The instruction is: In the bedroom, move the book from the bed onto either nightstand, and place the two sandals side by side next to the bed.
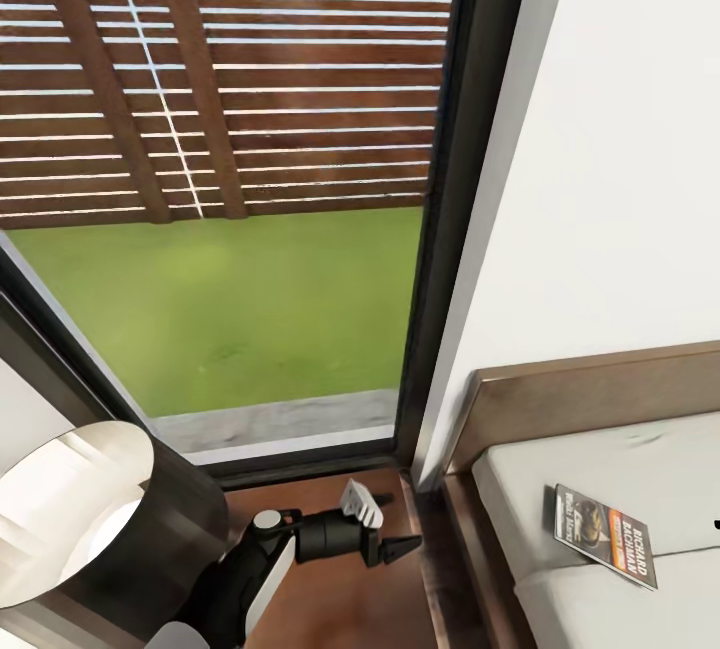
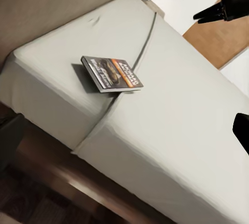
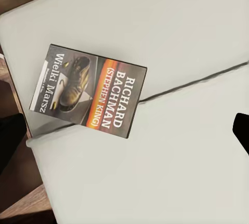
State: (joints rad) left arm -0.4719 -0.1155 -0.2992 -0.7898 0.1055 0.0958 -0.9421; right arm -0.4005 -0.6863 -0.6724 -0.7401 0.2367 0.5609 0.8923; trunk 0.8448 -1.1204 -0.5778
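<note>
Book (image 1: 605, 536), dark cover with orange band, is lying flat on the bed (image 1: 600, 619) across the seam in the pale mattress near the headboard (image 1: 590, 394), while the left gripper (image 1: 378, 526) is hanging open and empty over the wood floor (image 1: 370, 609) beside the window (image 1: 230, 229); right gripper's state: cannot tell.
</note>
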